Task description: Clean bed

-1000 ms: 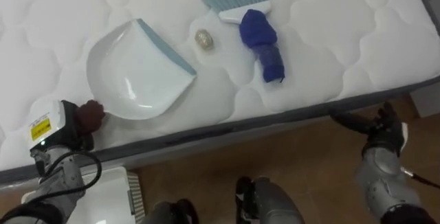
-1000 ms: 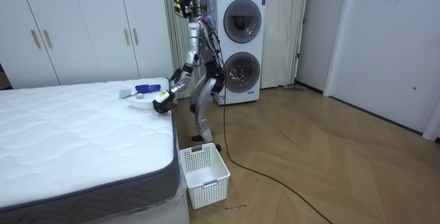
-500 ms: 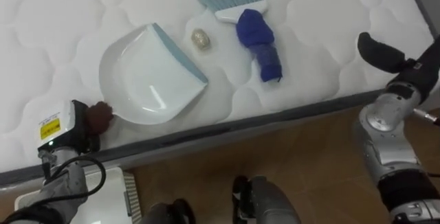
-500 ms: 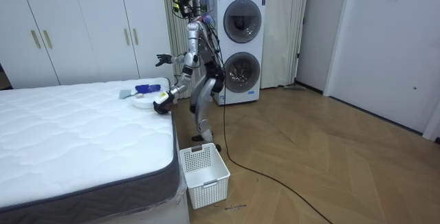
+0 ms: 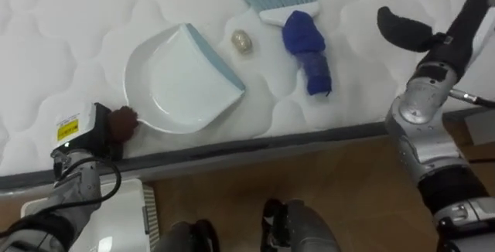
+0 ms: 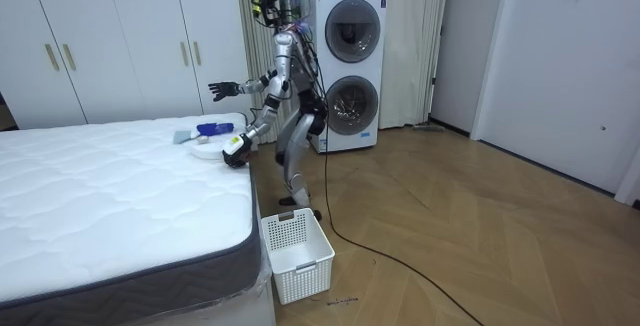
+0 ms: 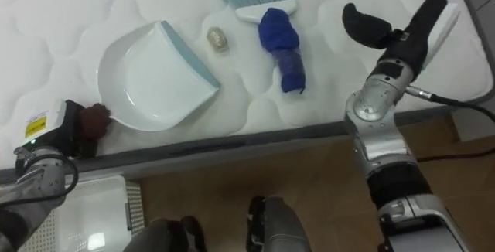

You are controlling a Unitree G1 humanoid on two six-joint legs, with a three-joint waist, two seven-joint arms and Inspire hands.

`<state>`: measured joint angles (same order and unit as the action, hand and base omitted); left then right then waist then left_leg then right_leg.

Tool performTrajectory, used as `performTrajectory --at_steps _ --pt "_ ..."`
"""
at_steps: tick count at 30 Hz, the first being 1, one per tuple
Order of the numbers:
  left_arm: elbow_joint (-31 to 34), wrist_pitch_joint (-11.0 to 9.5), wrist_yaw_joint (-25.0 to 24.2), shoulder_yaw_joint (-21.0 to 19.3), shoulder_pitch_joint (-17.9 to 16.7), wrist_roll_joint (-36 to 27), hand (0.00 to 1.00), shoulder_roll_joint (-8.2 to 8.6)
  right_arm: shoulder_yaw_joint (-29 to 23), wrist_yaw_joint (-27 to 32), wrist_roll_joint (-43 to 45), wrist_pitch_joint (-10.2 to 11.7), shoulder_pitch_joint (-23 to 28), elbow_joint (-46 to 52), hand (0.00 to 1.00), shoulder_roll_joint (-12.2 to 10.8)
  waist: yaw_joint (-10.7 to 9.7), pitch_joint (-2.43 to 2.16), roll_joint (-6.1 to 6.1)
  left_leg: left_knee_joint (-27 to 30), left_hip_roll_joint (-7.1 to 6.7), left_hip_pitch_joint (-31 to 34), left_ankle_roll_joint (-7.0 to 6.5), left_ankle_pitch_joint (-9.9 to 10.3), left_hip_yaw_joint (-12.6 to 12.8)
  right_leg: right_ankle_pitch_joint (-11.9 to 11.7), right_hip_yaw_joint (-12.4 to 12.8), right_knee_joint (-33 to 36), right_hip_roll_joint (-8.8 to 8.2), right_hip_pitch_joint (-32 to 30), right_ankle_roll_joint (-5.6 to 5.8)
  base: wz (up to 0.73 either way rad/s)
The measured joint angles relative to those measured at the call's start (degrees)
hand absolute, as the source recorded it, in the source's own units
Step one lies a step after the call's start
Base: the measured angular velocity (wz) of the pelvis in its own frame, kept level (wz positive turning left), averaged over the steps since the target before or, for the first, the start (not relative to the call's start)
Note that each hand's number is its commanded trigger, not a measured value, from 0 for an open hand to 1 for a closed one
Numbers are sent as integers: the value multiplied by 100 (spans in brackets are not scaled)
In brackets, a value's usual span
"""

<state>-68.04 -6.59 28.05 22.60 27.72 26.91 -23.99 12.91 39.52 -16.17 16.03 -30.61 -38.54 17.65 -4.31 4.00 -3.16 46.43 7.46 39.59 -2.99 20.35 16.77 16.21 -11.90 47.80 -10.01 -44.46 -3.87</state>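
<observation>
one white dustpan [image 5: 182,82], blue-edged lip

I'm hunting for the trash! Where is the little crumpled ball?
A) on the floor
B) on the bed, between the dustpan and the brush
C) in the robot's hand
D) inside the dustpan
B: the ball lies on the mattress just past the blue lip of the dustpan, with the brush on its other side.
</observation>
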Motion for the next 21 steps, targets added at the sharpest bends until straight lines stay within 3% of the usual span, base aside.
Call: performTrajectory --at_steps 5,10,16,21 --pt "174 19 -136 10 34 -26 100 3 215 -619 -514 -136 -22 -433 0 0 111 29 6 36 6 64 -15 11 -50 2 -59 -7 -9 2 4 6" --pt "189 9 -217 47 182 -36 100 47 267 -1111 -926 -305 -29 -672 0 44 201 124 101 78 -16 159 -18 12 -164 11 -161 8 -45 -8 4 9" --pt "408 9 -233 136 268 -36 100 51 555 -1353 -1074 -446 -162 -820 0 79 346 162 163 206 -18 373 -16 19 -234 60 -261 150 -111 -181 -39 8" --pt "448 9 -225 152 282 -32 100 52 617 -1467 -1078 -465 -288 -838 0 85 367 163 168 274 -29 413 -8 26 -259 106 -306 277 -165 -215 -72 6"
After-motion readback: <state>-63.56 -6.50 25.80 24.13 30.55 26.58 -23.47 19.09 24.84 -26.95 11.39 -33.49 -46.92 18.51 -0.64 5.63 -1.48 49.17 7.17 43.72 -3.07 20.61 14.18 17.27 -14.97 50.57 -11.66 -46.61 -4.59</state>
